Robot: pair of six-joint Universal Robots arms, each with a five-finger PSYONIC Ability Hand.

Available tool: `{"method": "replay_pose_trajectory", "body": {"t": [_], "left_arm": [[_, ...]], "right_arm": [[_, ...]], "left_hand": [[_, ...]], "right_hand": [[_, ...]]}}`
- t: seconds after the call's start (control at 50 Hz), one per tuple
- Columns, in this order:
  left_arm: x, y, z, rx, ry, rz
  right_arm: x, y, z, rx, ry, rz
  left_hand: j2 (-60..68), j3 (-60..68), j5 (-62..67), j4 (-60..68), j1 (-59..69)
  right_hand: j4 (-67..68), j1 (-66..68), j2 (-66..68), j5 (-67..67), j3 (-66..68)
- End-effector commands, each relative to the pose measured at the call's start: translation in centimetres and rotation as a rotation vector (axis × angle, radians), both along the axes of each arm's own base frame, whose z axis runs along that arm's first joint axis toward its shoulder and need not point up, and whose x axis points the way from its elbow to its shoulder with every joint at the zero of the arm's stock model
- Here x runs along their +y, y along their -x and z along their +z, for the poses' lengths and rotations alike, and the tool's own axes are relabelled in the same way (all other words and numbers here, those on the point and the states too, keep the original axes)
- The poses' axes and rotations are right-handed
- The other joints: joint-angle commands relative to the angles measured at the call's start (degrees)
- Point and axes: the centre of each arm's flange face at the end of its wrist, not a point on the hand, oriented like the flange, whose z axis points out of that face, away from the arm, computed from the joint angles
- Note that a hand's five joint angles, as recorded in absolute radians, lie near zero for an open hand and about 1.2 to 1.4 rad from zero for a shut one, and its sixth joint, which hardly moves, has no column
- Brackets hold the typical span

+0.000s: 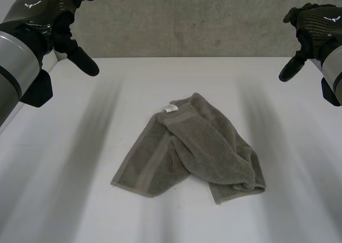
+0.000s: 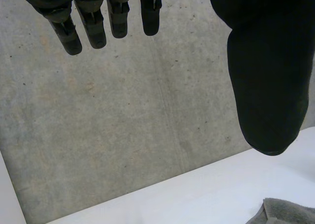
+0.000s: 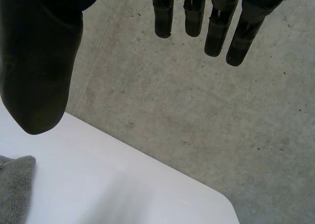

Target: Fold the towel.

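A grey-brown towel (image 1: 189, 152) lies crumpled and loosely doubled over in the middle of the white table (image 1: 80, 211), a small white label near its far corner. My left hand (image 1: 51, 16) hangs high above the table's far left, open, with nothing in it. My right hand (image 1: 315, 24) hangs high at the far right, open and empty too. Both are well away from the towel. In the left wrist view the straight fingers (image 2: 93, 22) and thumb point at the wall, with a towel corner (image 2: 288, 211) below the thumb. The right wrist view shows straight fingers (image 3: 216, 22) and a towel edge (image 3: 15, 184).
A grey concrete wall (image 1: 187, 18) runs behind the table's far edge. Bare white tabletop surrounds the towel on all sides.
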Motion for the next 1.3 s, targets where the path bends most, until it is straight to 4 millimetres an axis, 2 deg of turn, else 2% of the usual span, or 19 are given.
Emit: {"method": "replay_pose_trajectory", "body": {"t": [0.02, 0.18, 0.28, 0.34, 0.44, 0.62, 0.74, 0.86, 0.88, 0.96, 1.02, 1.06, 1.08, 1.1, 1.12, 1.14, 1.16, 1.2, 1.3], "left_arm": [[0.0, 0.1, -0.2, -0.001, -0.004, -0.005], [0.3, 1.3, -1.8, -0.019, -0.028, -0.06], [0.2, 5.9, -7.1, -0.103, -0.123, -0.246], [0.5, 7.5, -8.6, -0.133, -0.139, -0.306], [0.8, 12.3, -15.5, -0.257, -0.175, -0.5], [0.1, 14.4, -23.0, -0.422, -0.171, -0.58], [-0.2, 14.6, -24.3, -0.451, -0.15, -0.583], [-0.4, 14.6, -24.6, -0.456, -0.14, -0.572], [-0.5, 14.6, -24.5, -0.455, -0.133, -0.56], [-0.8, 14.3, -23.7, -0.455, -0.119, -0.513], [-1.4, 13.7, -19.6, -0.418, -0.052, -0.414], [-1.4, 13.3, -16.9, -0.385, -0.005, -0.366], [-1.1, 12.7, -13.3, -0.334, 0.053, -0.321], [-1.1, 12.7, -13.3, -0.334, 0.053, -0.321], [-0.5, 12.0, -9.7, -0.269, 0.108, -0.293], [0.5, 11.2, -6.2, -0.197, 0.161, -0.281], [0.5, 11.1, -6.2, -0.196, 0.161, -0.281], [1.6, 10.2, -3.3, -0.133, 0.197, -0.275], [6.4, 5.9, 3.4, 0.029, 0.213, -0.288]], "right_arm": [[0.1, 0.0, 0.1, 0.006, 0.001, 0.006], [0.7, -0.6, -0.1, 0.114, -0.028, 0.094], [1.6, -0.3, -2.1, 0.315, -0.133, 0.175], [2.1, 0.3, -4.3, 0.353, -0.225, 0.187], [2.4, 1.0, -8.3, 0.325, -0.304, 0.172], [5.2, 2.0, -15.6, 0.188, -0.427, 0.158], [6.3, 1.1, -18.0, 0.106, -0.489, 0.24], [5.7, 0.4, -20.4, 0.063, -0.564, 0.252], [5.7, 0.4, -20.4, 0.063, -0.564, 0.252], [4.1, 0.2, -20.2, 0.055, -0.511, 0.222], [3.2, 0.1, -18.8, 0.043, -0.446, 0.211], [1.6, -0.2, -12.8, -0.016, -0.237, 0.209], [1.6, -0.2, -12.8, -0.016, -0.236, 0.209], [1.6, -0.2, -8.2, -0.039, -0.09, 0.215], [1.6, -0.2, -8.2, -0.039, -0.089, 0.215], [2.1, 0.0, -3.7, -0.064, 0.046, 0.216], [2.1, 0.0, -3.6, -0.064, 0.047, 0.216], [3.5, 0.2, 2.2, -0.085, 0.201, 0.228], [7.1, 0.8, 8.1, -0.081, 0.283, 0.284]], "left_hand": [[0.48, 0.52, -1.17, 0.55, 0.05], [0.48, 0.52, -1.17, 0.55, 0.05], [0.48, 0.52, -1.17, 0.55, 0.05], [0.48, 0.52, -1.17, 0.55, 0.05], [1.49, 1.53, -0.17, 1.56, 1.06], [2.5, 2.54, 0.84, 2.57, 2.07], [5.03, 5.06, 3.37, 5.09, 4.6], [28.34, 28.37, 26.68, 28.41, 27.91], [42.23, 42.27, 40.57, 42.3, 41.8], [65.08, 65.11, 63.42, 65.15, 64.65], [69.93, 69.97, 68.27, 70.0, 69.5], [69.93, 69.97, 68.27, 70.0, 69.5], [69.93, 69.97, 68.27, 70.0, 69.5], [69.93, 69.97, 68.27, 70.0, 69.5], [69.93, 69.97, 68.27, 70.0, 69.5], [69.93, 69.97, 68.27, 70.0, 69.5], [69.93, 69.97, 68.27, 70.0, 69.5], [69.93, 69.97, 68.27, 70.0, 69.5], [69.93, 69.97, 68.27, 70.0, 69.5]], "right_hand": [[-5.03, -3.42, -4.33, -3.55, -3.96], [-5.03, -3.42, -4.33, -3.55, -3.96], [-5.03, -3.42, -4.33, -3.55, -3.96], [-5.03, -3.42, -4.33, -3.55, -3.96], [-5.03, -3.42, -4.33, -3.55, -3.96], [-5.03, -3.42, -4.33, -3.55, -3.96], [-5.03, -3.42, -4.33, -3.55, -3.96], [-2.84, -1.23, -2.14, -1.36, -1.77], [-2.76, -1.15, -2.06, -1.28, -1.69], [62.91, 64.53, 63.61, 64.4, 63.98], [64.97, 66.58, 65.67, 66.45, 66.04], [64.97, 66.58, 65.67, 66.45, 66.04], [64.97, 66.58, 65.67, 66.45, 66.04], [64.97, 66.58, 65.67, 66.45, 66.04], [64.97, 66.58, 65.67, 66.45, 66.04], [64.97, 66.58, 65.67, 66.45, 66.04], [64.97, 66.58, 65.67, 66.45, 66.04], [64.97, 66.58, 65.67, 66.45, 66.04], [64.97, 66.58, 65.67, 66.45, 66.04]]}}
